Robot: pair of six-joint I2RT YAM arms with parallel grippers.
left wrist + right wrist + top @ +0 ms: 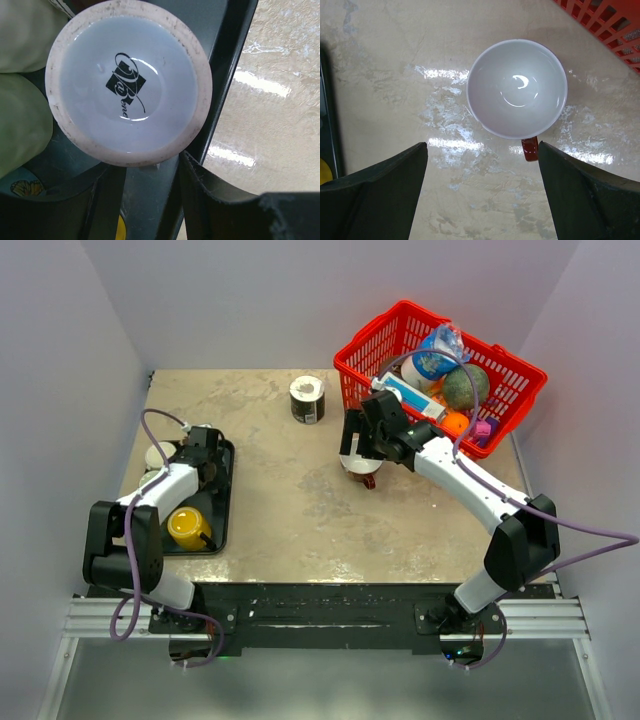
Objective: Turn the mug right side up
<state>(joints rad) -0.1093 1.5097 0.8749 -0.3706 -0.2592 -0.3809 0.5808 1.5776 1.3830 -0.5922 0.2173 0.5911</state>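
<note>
A mug (516, 89) with a white inside and a red handle (530, 148) stands upright on the table, mouth up. In the top view it (367, 477) sits just below my right gripper (358, 452). My right gripper (482, 195) is open and empty, hovering above and a little short of the mug. My left gripper (150, 200) is open over the black tray (145, 190), right at an upside-down white cup (129, 82) whose base bears a black logo. The cup is not between the fingers.
The black tray (222, 510) at the left also holds a yellow cup (187, 527) and pale green items (20, 115). A red basket (395, 315) full of groceries stands at the back right. A small roll (307, 398) stands at the back middle.
</note>
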